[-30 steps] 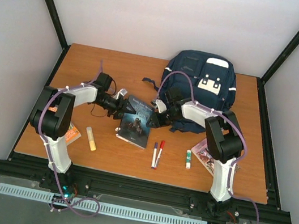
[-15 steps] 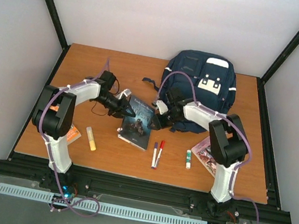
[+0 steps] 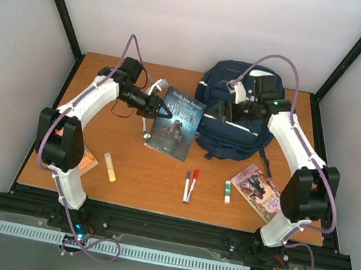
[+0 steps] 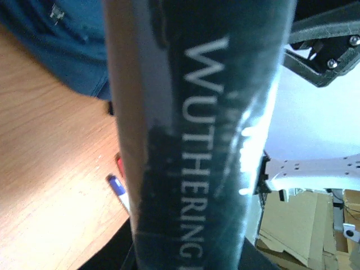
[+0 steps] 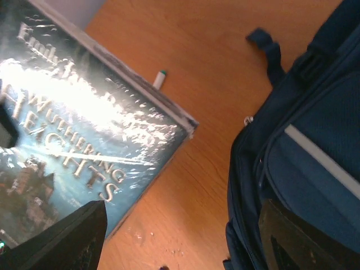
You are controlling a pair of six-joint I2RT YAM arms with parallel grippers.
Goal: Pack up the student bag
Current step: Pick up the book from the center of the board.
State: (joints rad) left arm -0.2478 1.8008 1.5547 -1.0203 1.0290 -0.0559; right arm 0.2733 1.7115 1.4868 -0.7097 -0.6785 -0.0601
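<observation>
The student bag (image 3: 240, 128), navy with white stripes and a white front patch, lies at the back right of the table. My left gripper (image 3: 164, 111) is shut on the left edge of a dark teal book (image 3: 178, 126), "Wuthering Heights", and holds it tilted above the table, left of the bag. The book's spine (image 4: 197, 140) fills the left wrist view. My right gripper (image 3: 219, 112) hovers open and empty over the bag's left side. In the right wrist view the fingers (image 5: 67, 239) stand wide apart, with the book (image 5: 67, 112) at left and the bag (image 5: 304, 146) at right.
A blue and a red marker (image 3: 189, 185) and a white glue stick (image 3: 227, 191) lie near the front. A second book (image 3: 258, 187) lies front right. A yellow stick (image 3: 110, 167) and an orange item (image 3: 87, 159) lie front left. A white pen (image 5: 160, 79) lies under the lifted book.
My left gripper has lifted the book off the table and carried it back toward the bag. My right gripper has left the book's right edge and risen over the bag.
</observation>
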